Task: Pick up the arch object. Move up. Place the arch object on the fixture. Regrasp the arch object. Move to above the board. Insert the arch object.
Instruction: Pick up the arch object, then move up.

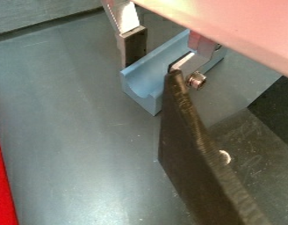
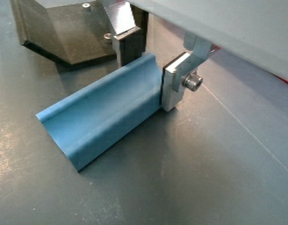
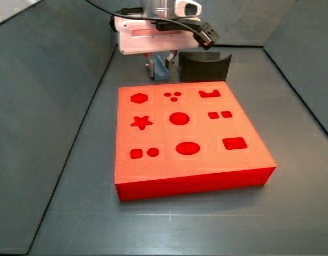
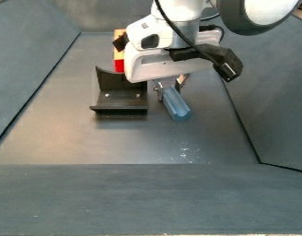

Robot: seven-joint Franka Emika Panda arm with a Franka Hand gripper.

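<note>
The arch object [image 2: 97,112] is a small blue-grey trough-shaped piece lying on the grey floor; it also shows in the wrist view [image 1: 150,84] and in a side view [image 4: 176,101]. My gripper [image 2: 153,63] is low over one end of it, with one finger [image 2: 175,81] against its side wall and the other finger [image 2: 129,44] against the opposite side. The jaws are closed on the piece. The dark fixture [image 4: 119,97] stands just beside the arch [image 1: 211,171]. The red board [image 3: 187,130] lies close by.
The fixture's dark block [image 2: 62,35] stands close to my fingers. An edge of the red board [image 1: 1,180] shows in a wrist view. Grey sloping walls [image 4: 30,83] close in the floor. The gripper [image 3: 160,62] stands past the board's far edge, beside the fixture [image 3: 203,65].
</note>
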